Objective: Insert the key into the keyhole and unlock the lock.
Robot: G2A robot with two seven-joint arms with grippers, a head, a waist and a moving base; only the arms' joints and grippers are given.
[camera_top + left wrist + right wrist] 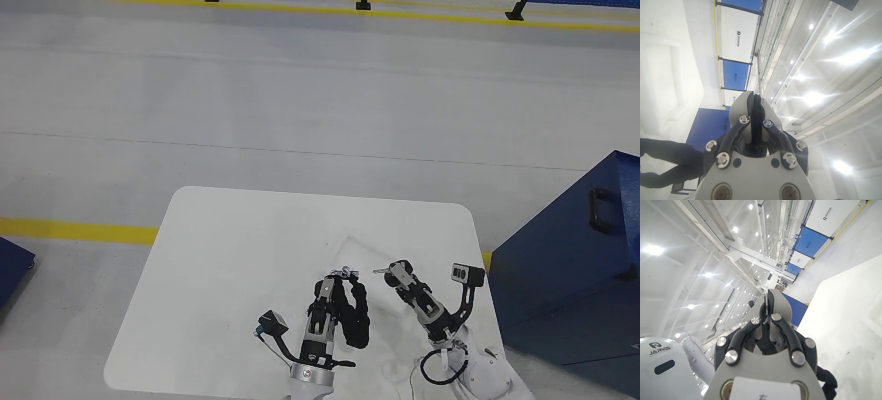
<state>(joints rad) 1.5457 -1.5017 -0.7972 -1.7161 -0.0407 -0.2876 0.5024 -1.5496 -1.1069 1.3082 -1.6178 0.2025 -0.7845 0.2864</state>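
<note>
Both grippers hang above the near part of the white table (250,260), their tips a short way apart. My left gripper (343,279) is shut, and a small silvery piece, seemingly the lock (346,271), shows at its tip. In the left wrist view its fingers (745,106) press together and hide what they hold. My right gripper (397,268) is shut on a thin metal key (381,269) that sticks out toward the left gripper. In the right wrist view a narrow metal strip (765,302) sits between the closed pads.
A blue cabinet (580,260) with a black handle stands just off the table's right edge. The table's far and left parts (230,240) are bare white surface. The table edge (814,298) also runs beside the right gripper.
</note>
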